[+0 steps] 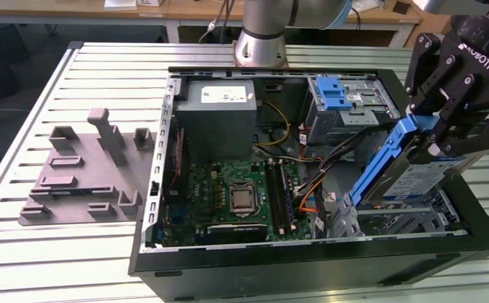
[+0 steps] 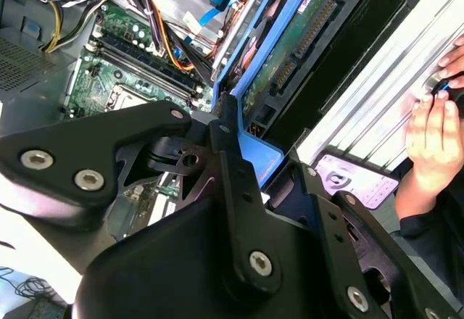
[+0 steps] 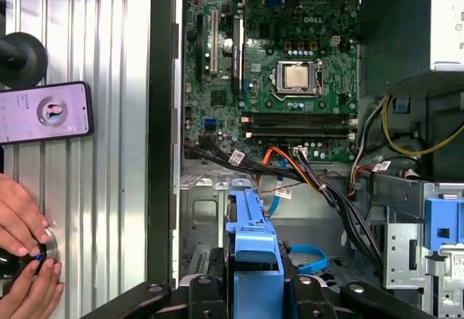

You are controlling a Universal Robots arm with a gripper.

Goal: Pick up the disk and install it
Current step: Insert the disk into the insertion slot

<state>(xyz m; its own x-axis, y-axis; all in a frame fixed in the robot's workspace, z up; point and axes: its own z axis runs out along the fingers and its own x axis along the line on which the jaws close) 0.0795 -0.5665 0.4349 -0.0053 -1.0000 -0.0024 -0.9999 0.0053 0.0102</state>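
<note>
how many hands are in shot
2. Both are over the slatted table outside the case, by the phone: one hand and the other hand, close together. More may be out of frame. The pincer holds the disk.

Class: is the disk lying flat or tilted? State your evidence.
Tilted. In the exterior view the disk leans steeply, held by the gripper, its lower end inside the open computer case.

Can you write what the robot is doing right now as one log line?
end effector: shut on disk | disk: tilted, lower end near bay | installed: not yet
</note>
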